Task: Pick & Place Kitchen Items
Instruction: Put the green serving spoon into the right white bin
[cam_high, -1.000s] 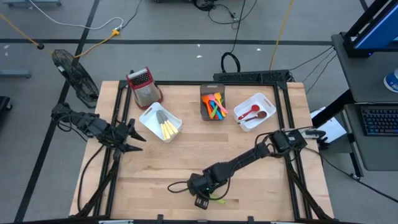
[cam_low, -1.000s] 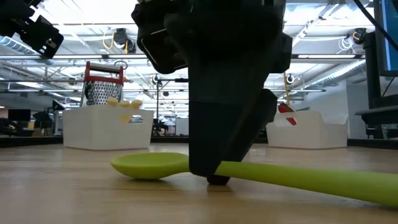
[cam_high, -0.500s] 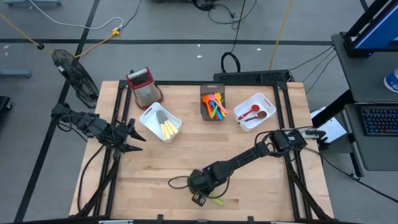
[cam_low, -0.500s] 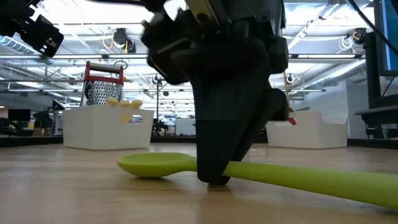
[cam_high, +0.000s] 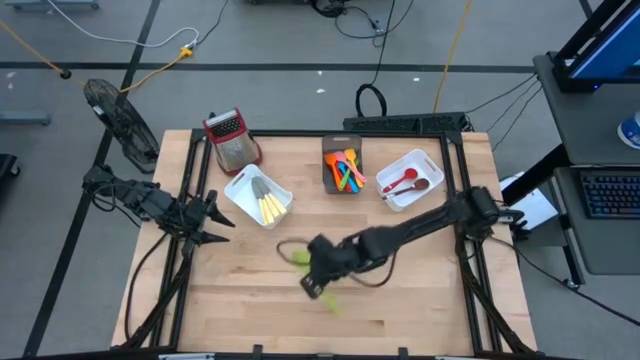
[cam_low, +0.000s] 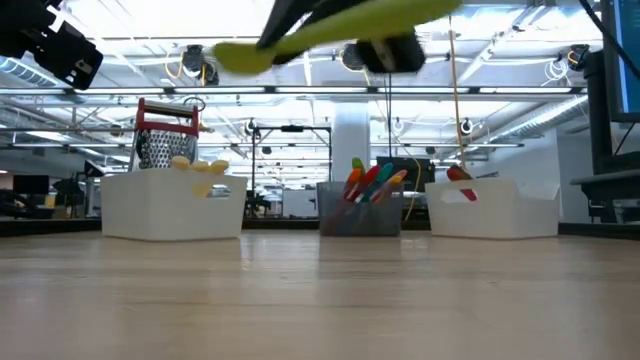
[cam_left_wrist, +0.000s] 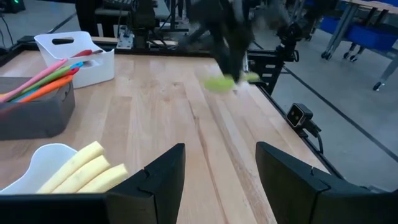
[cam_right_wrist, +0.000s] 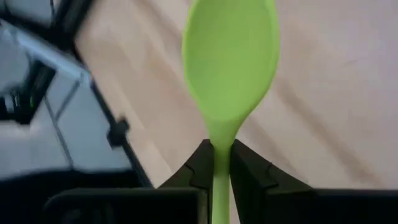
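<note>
My right gripper (cam_high: 314, 268) hangs above the middle of the table, shut on a lime green spoon (cam_right_wrist: 230, 56). In the low view the spoon (cam_low: 300, 35) is high over the wood. My left gripper (cam_high: 214, 224) waits open at the table's left edge, its fingers (cam_left_wrist: 155, 180) with nothing between them. At the far side, a white bin (cam_high: 246, 184) holds yellow-handled knives, a dark grey bin (cam_high: 328, 180) holds coloured utensils, and another white bin (cam_high: 428, 168) holds red spoons. My right gripper pinches the spoon's neck (cam_right_wrist: 220, 144), just behind the bowl, between its two fingers (cam_right_wrist: 252, 171). The handle runs back along the fingers and the bowl sticks out ahead of them. The fingers slant down from the table's right. The spoon is lifted clear and tilted, its bowl (cam_low: 240, 56) the lower end.
A metal box grater with a red top (cam_high: 230, 138) stands at the far left corner. The three bins line the far side. Bare wood lies between the arms and along the near edge. The black frame (cam_high: 300, 133) rims the table.
My right gripper has risen from the table near its near edge and gone toward the far edge, rolling as it went. The green spoon, which lay flat on the wood, has gone up with it and now hangs clear and tilted.
</note>
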